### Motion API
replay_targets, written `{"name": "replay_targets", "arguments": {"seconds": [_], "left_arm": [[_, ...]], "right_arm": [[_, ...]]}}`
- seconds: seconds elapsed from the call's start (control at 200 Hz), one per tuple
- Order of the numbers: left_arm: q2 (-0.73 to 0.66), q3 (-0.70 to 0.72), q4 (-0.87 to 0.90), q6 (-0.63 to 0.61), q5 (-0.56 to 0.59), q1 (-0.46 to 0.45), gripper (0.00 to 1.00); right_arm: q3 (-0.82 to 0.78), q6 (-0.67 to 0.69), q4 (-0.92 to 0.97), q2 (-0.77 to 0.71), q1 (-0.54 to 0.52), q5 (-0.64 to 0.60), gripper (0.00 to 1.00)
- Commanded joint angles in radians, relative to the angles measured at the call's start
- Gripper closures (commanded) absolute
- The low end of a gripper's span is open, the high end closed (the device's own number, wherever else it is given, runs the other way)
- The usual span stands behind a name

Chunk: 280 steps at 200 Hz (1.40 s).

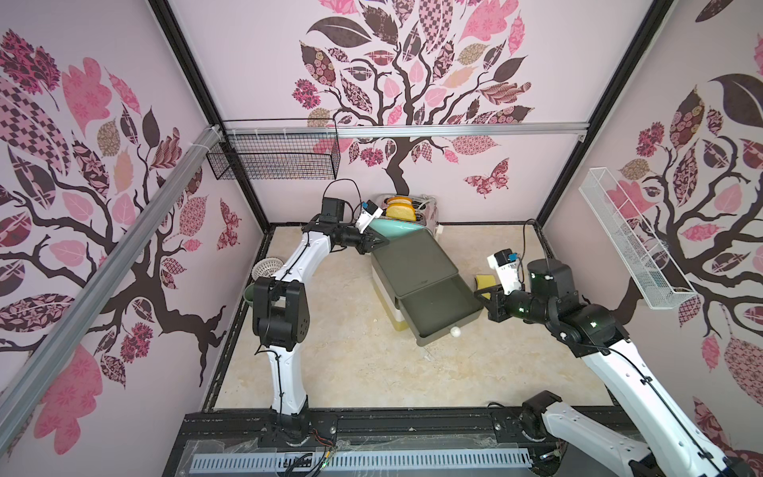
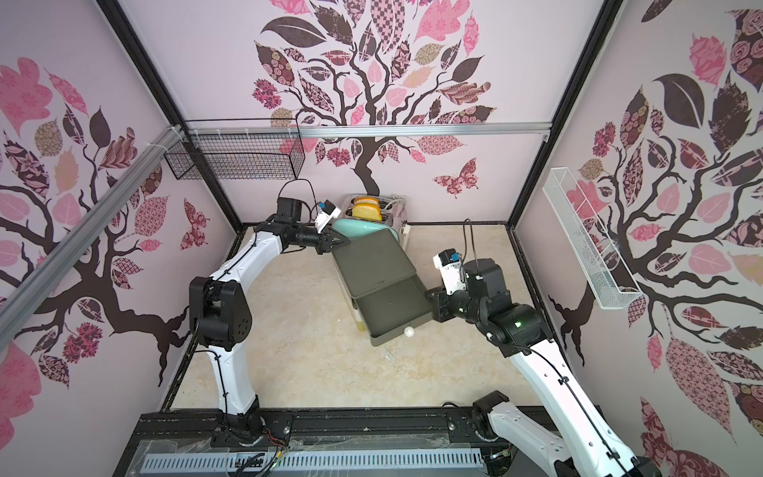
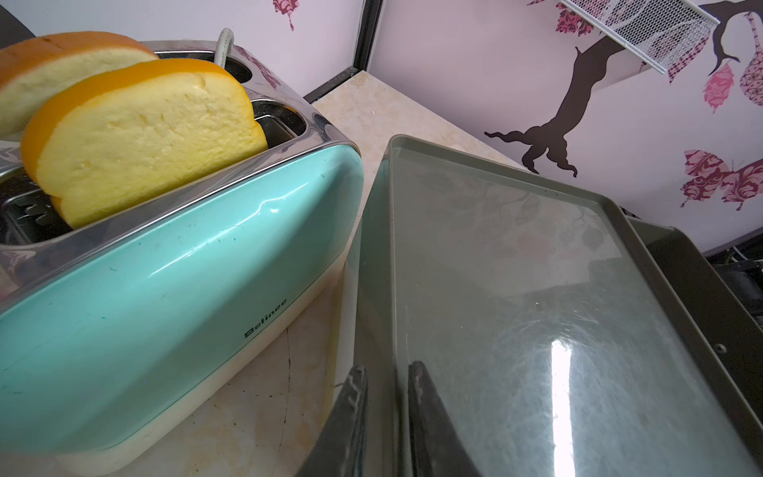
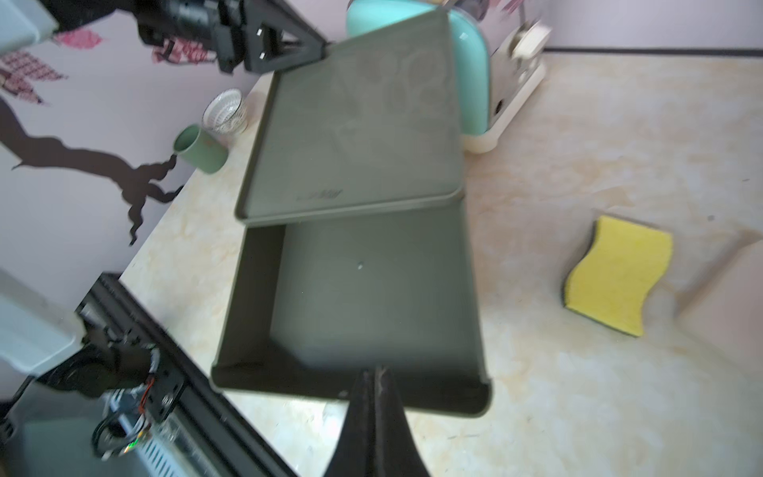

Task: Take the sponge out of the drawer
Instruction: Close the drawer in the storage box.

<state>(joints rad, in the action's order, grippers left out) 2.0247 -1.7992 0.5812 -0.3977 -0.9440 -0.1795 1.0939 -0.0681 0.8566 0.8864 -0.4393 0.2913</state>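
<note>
Nearby — sponge [image 4: 617,274] beside right pincer [image 4: 374,373]

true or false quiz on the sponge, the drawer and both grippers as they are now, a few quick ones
1. The sponge lies in the drawer. False: it lies on the table beside the open, empty drawer.
2. The right gripper holds the sponge. False: it is shut on nothing.
3. The left gripper pinches the rim of the drawer unit. True.
4. Two bread slices stand in the toaster. True.
</note>
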Motion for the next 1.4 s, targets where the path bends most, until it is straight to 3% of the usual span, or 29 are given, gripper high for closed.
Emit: {"name": "replay_targets", "arguments": {"seconds": [0.0, 0.245, 0.685, 1.396], "left_arm": [[0.027, 0.005, 0.069, -0.027, 0.05, -0.006, 0.79], [0.028, 0.006, 0.07, -0.029, 0.054, -0.01, 0.79], [0.033, 0.004, 0.071, -0.031, 0.058, -0.014, 0.79], [0.047, 0.003, 0.075, -0.03, 0.047, -0.014, 0.79]], "right_arm": [[-0.023, -0.05, 0.072, -0.038, -0.027, 0.027, 1.0], [-0.058, -0.095, 0.088, -0.08, -0.044, 0.13, 1.0], [-0.181, -0.119, 0.016, -0.045, -0.101, 0.107, 1.0], [-0.118, -0.063, -0.219, 0.212, -0.101, 0.035, 1.0]]}}
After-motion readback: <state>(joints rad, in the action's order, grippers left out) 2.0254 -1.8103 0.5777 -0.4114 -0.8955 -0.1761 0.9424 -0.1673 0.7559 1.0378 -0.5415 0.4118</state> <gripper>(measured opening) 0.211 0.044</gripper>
